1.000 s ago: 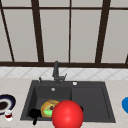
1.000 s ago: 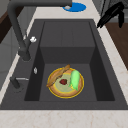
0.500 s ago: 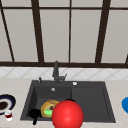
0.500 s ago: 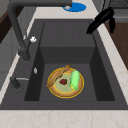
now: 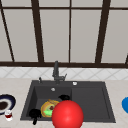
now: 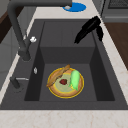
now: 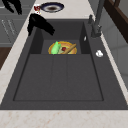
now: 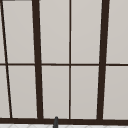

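Right hand [image 6: 90, 25] hangs in the air over the front side of the sink [image 6: 65, 53]. Its fingers are straight and loosely spread, slanting down toward the faucet side, the thumb stands apart, and it holds nothing. In the right side view it [image 7: 38, 21] sits above the basin's front edge, clear of the plate [image 6: 65, 95]. In the front view a bit of it [image 5: 64, 97] peeks over a red ball [image 5: 67, 115]; whether hand and ball touch can't be told. The plate lies flat on the basin floor below the hand, not touched, carrying a green vegetable [image 6: 75, 80], a brown stick [image 6: 59, 76] and a small red piece [image 6: 63, 81]. Left hand [image 5: 35, 114] hovers at the sink's front left corner, out past the counter edge in the right side view [image 7: 12, 5]; whether it is spread or closed can't be told. Faucet [image 6: 18, 37] stands at the back rim. A dark bowl [image 5: 6, 103] and a small red cup [image 5: 8, 115] sit on the left counter, and a blue dish [image 6: 74, 6] on the right counter.
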Controlling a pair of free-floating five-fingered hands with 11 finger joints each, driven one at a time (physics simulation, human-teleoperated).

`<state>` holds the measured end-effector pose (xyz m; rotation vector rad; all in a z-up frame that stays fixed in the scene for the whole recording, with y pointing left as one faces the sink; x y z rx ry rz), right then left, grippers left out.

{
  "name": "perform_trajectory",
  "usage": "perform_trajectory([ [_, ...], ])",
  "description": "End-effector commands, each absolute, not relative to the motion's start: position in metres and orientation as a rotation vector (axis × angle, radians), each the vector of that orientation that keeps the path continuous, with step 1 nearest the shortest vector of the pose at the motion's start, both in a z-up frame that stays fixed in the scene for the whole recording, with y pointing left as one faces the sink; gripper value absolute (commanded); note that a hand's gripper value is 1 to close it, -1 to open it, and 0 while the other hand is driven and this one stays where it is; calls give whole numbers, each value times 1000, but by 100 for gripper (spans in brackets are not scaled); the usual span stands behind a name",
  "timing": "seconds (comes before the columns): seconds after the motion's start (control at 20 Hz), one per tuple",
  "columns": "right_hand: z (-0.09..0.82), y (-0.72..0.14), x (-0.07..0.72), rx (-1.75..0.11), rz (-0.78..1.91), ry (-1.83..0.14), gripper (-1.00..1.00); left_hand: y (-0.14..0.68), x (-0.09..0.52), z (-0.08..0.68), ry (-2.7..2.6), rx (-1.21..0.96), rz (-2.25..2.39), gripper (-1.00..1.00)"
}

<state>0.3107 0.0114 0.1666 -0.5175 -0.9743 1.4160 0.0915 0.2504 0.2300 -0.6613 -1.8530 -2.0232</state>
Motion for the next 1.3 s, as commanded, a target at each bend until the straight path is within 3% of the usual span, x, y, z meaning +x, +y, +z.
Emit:
perform_trajectory([
  [0.0,151,26,342,-484,1408,-947,-100,250,92,230,-1853,-661,-2023,0],
  [0.75,34,36,389,-588,1392,-1048,-100,250,92,230,-1853,-661,-2023,0],
  [1.25,-2,64,447,-583,1410,-937,-100,250,92,230,-1853,-661,-2023,0],
])
